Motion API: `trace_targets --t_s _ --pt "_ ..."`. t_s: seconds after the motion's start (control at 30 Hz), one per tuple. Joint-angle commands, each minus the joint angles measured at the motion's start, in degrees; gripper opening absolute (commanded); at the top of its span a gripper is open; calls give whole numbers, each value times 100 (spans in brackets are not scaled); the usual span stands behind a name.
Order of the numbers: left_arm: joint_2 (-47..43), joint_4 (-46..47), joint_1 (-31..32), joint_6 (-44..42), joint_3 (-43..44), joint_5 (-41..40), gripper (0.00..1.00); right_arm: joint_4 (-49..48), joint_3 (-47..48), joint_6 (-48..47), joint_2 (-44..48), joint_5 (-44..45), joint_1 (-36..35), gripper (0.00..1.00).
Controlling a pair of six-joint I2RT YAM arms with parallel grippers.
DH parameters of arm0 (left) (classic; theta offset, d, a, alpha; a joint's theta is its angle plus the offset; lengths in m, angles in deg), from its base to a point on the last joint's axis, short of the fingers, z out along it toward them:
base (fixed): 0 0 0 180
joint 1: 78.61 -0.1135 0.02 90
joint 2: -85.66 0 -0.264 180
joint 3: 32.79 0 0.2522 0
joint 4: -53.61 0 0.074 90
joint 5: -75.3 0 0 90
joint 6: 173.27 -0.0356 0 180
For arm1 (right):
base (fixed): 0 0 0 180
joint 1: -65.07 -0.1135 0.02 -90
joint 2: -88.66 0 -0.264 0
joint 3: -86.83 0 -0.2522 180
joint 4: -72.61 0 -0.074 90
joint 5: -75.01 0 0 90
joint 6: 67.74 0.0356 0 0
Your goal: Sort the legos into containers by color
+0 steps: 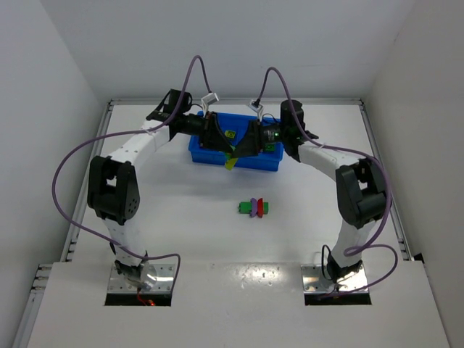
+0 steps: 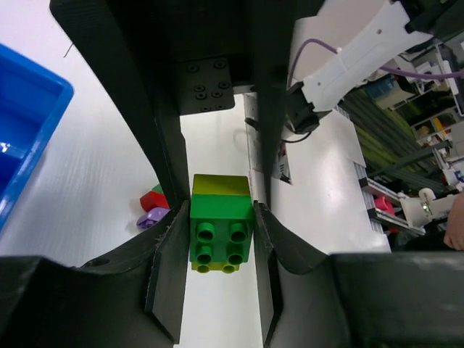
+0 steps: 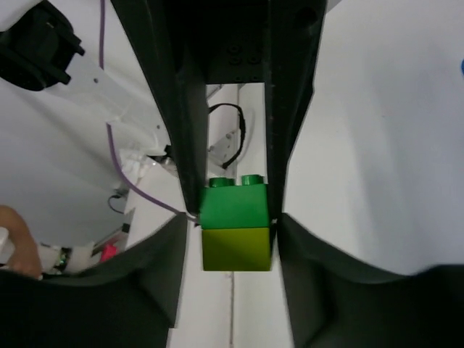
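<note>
left gripper point(image 2: 221, 221) is filling the bottom of its own wrist view, fingers pressing tight on both sides of the green brick point(image 2: 221, 232), whose studs are facing the lens. the yellow brick point(image 2: 220, 185) is sitting joined to the green one's far face. the right gripper point(image 3: 236, 243) is reaching in from the opposite side with its fingers beside the yellow brick's flanks. whether they are clamped on it, and how firmly, i cannot tell.

seen from above, the left arm point(image 1: 119, 167) and right arm point(image 1: 355, 181) are bending inward with elbows out, forearms pointing at each other and wrists meeting nose to nose above the near wall of the blue tray point(image 1: 199, 154). the joined pair is hanging in the air between them, touching nothing else. a short strip of green, purple and red bricks point(image 1: 254, 208) is lying on the table point(image 1: 181, 239), well apart from the tray.

by my judgement the step in hand is splitting a two-colour pair so each brick can go to its own compartment. the next move is calling for an opposed pull or slight twist once both grips are firm, then carrying each brick over a separate compartment.
</note>
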State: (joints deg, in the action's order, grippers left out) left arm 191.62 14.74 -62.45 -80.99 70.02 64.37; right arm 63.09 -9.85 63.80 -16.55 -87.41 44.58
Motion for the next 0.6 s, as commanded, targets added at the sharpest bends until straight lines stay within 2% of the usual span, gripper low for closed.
trace_targets --t_s 0.0,0.03,0.13,0.17,0.27,0.3,0.37,0.43,0.57 --pt "-242 146 1 -88 112 153 4 -203 14 -146 79 -264 1 44" --pt "-242 146 1 -88 112 101 4 -124 -38 -268 140 -324 1 31" --pt "-180 146 -113 -88 234 100 4 367 -39 -645 202 -378 1 14" --pt "-180 146 -183 -88 235 100 4 578 -39 -1039 263 -378 1 5" --pt "-180 146 -332 -88 357 -93 4 1693 39 -2103 386 -378 62 1" --pt "-180 198 -429 -88 358 -180 4 2357 118 -2419 387 -378 63 0" --pt "-180 268 -578 -88 411 -295 4 2828 119 -3054 449 -317 124 0" --pt "-232 496 -842 78 464 -426 4 3206 119 -3335 449 -264 282 0" --pt "-469 603 -1045 150 516 -804 4 2980 320 -3416 230 726 282 0"
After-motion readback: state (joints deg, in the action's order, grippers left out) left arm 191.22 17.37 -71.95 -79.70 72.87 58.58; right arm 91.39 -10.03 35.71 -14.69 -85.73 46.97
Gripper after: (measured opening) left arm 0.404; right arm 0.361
